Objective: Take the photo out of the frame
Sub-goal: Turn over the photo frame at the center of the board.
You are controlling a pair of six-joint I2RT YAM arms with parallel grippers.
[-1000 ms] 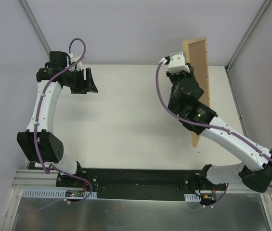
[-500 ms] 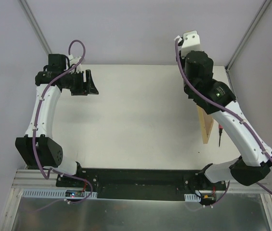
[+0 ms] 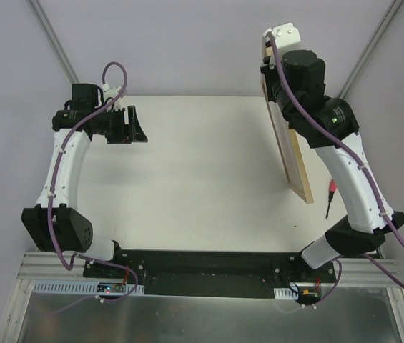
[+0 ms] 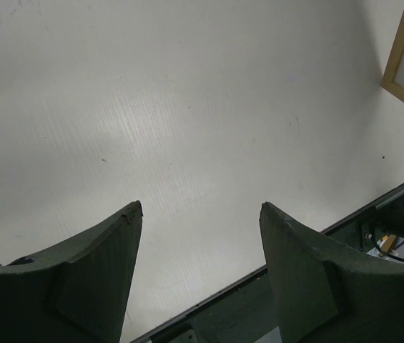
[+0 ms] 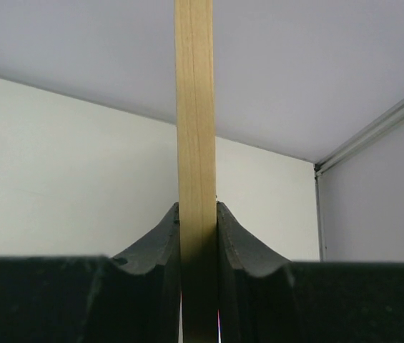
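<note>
Top view: both of my arms reach over the white counter (image 3: 202,164). My right pincer (image 5: 198,223) is pressed onto the thin wooden edge of the frame (image 3: 299,170), one finger (image 5: 160,239) on each face, gripping it at its upper, far end. The frame is turned on edge and tilted, and it runs from the far right of the counter down toward my right arm's base. I cannot tell whether its lower corner touches the counter. A red-handled tool (image 3: 329,194) lies on the counter just right of that corner, apart from it. Right wrist view: the frame's edge (image 5: 194,128) rises straight up between the two fingers, in front of the back wall. Left wrist view: my left pincer (image 4: 200,209) is spread and holds nothing. It hangs above bare counter (image 4: 187,107) at the far left, well apart from the frame. One corner of the frame (image 4: 400,57) shows at the upper right, with a pale sheet inside the wood rim. The photo itself cannot be made out in any view.
</note>
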